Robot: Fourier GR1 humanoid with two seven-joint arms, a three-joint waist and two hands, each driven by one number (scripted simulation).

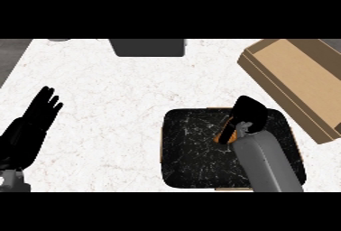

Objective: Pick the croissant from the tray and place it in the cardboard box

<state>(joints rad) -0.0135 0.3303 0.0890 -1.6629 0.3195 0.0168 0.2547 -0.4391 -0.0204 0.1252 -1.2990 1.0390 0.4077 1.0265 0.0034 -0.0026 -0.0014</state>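
My right hand (250, 115) is down on the dark, white-veined tray (193, 149), fingers curled round the croissant (224, 136), so only an orange sliver peeks out. It's not lifted yet. The tan cardboard box (293, 76) sits open just right of the tray, handy for the drop. My left hand (30, 124) rests at the left over the speckled white table (120, 90), fingers straight.

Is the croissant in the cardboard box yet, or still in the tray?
In the tray: a sliver of croissant shows there beside the right robot hand; the cardboard box looks empty.
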